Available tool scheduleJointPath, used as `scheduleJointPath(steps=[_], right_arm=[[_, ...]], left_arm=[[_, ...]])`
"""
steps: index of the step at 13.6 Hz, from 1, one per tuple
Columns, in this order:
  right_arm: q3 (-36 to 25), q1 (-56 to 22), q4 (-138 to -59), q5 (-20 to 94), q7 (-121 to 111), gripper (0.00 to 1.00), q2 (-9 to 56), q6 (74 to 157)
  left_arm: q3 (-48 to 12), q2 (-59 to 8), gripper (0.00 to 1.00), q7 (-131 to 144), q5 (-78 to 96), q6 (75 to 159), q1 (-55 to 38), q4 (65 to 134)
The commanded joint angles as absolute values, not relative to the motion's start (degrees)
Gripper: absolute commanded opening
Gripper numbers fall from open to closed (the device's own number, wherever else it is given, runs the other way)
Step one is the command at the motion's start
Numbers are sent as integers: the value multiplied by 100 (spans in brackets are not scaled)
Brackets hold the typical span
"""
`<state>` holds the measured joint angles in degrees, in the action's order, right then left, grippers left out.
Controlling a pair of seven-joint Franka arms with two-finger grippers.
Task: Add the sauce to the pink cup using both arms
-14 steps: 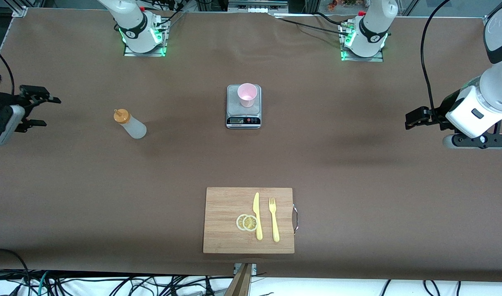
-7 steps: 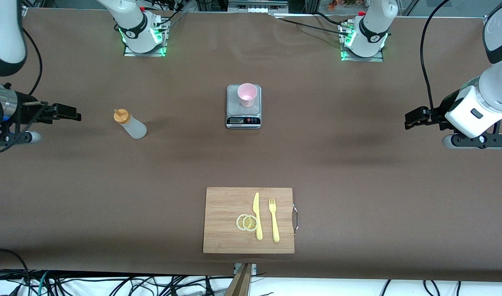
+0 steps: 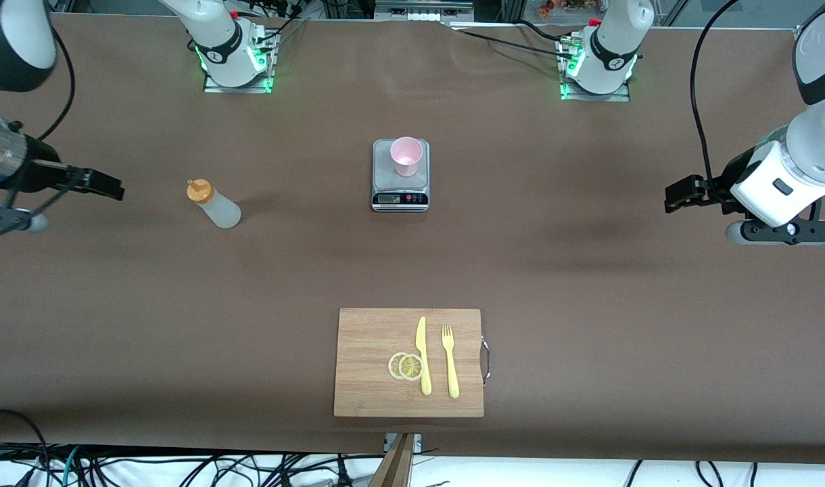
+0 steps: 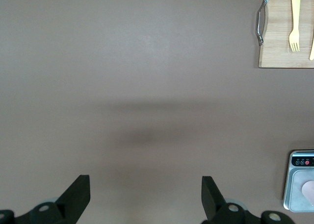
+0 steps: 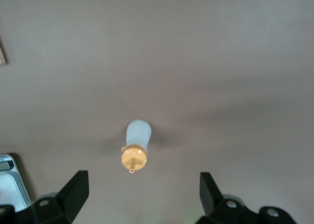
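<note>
shifted slightly since half a second ago, black right gripper (image 3: pixel 111 188) with fingers spread (image 5: pixel 73 189) over bare brown table (image 3: pixel 588 304) near upright translucent squeeze bottle of sauce (image 3: pixel 213 203) (image 5: pixel 136 146); smooth pale pink plastic cup (image 3: pixel 406 155) atop grey scale (image 3: pixel 399 196), half cut off at left wrist view's edge (image 4: pixel 309 192); left gripper (image 3: pixel 676 193) waiting, spread wide (image 4: pixel 81 189).

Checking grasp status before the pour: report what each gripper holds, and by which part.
Nothing is held. The right gripper is open above the table near the sauce bottle; the left gripper is open over bare table.
</note>
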<state>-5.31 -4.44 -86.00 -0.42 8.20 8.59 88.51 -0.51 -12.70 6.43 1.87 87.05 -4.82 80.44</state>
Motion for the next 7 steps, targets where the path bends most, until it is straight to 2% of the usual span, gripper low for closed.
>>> scheduleJointPath(steps=[1, 4, 7], right_arm=[[-553, -299, -8552, 218, 870, 100, 528, 8658], [-545, -255, -8569, 255, 922, 100, 448, 8438], [-536, -246, -8639, 255, 905, 100, 466, 8630]], left_arm=[[-44, -1371, 100, 519, 290, 8613, -483, 7831], [-53, -1371, 100, 519, 290, 8613, -483, 7831], [-53, -1371, 100, 519, 290, 8613, -483, 7831]])
